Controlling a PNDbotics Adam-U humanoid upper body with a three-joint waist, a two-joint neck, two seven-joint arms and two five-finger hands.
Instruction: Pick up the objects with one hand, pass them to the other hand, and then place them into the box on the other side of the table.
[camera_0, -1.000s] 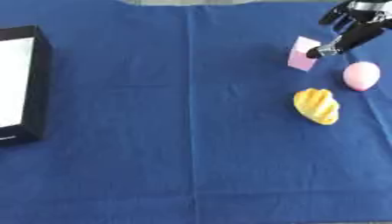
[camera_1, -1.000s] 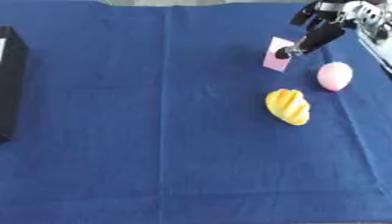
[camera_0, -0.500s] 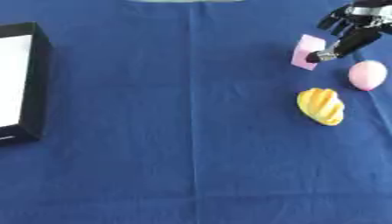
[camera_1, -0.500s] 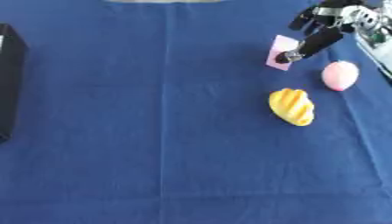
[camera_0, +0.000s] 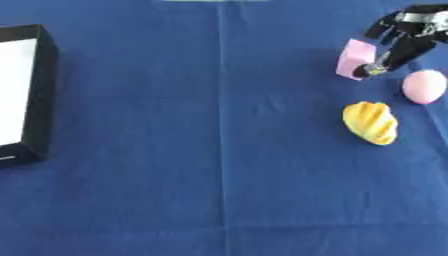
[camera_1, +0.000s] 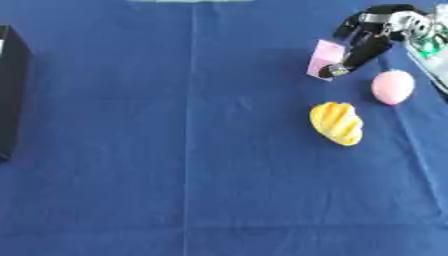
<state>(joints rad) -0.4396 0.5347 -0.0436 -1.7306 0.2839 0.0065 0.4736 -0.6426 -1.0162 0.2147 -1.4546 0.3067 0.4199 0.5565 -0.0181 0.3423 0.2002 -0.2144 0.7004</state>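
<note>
my right hand (camera_1: 366, 36) at upper right, fingers open beside the pink block (camera_0: 356, 59); pink egg (camera_0: 424, 86) and yellow shell-shaped thing (camera_0: 370, 122) lie just below on the blue cloth (camera_0: 219, 165); left eye shows the box (camera_0: 35, 95) with its white inside, right eye only its dark edge.

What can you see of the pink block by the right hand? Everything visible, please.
The pink block is a small light-pink box shape with flat faces, matte, material unclear. It sits tilted at the far right of the blue cloth, beyond the yellow ridged object and left of the pink egg shape. The right hand reaches in from the upper right, its dark fingers spread open at the block's right side. Whether it is lifted off the cloth cannot be told.
</note>
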